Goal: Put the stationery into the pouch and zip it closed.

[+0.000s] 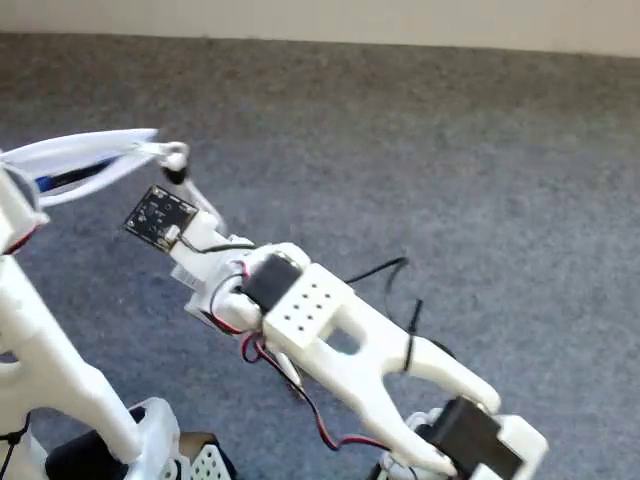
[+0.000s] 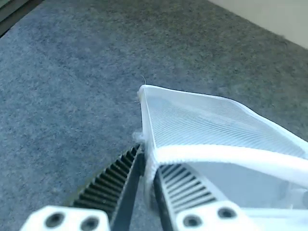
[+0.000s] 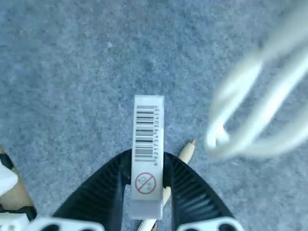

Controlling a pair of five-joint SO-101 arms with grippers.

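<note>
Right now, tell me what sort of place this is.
Probably a robot test bench on a table. A grey carpet-like mat covers the surface, the left gripper holds a mesh pouch, and the right gripper clamps a barcoded block.

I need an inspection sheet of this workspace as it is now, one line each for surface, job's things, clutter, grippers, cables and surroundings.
Surface: grey carpet-like cover.
Job's things: white mesh pouch, with a dark object showing through it; white barcoded item; pencil behind it, and it is unclear whether the pencil lies on the cover.
Clutter: nothing seen.
Grippers: left gripper shut on the pouch's edge; right gripper shut on the barcoded item, close to the pouch.
Cables: red and black wires along the right arm; one black cable loops free.
Surroundings: pale wall beyond the cover.
</note>
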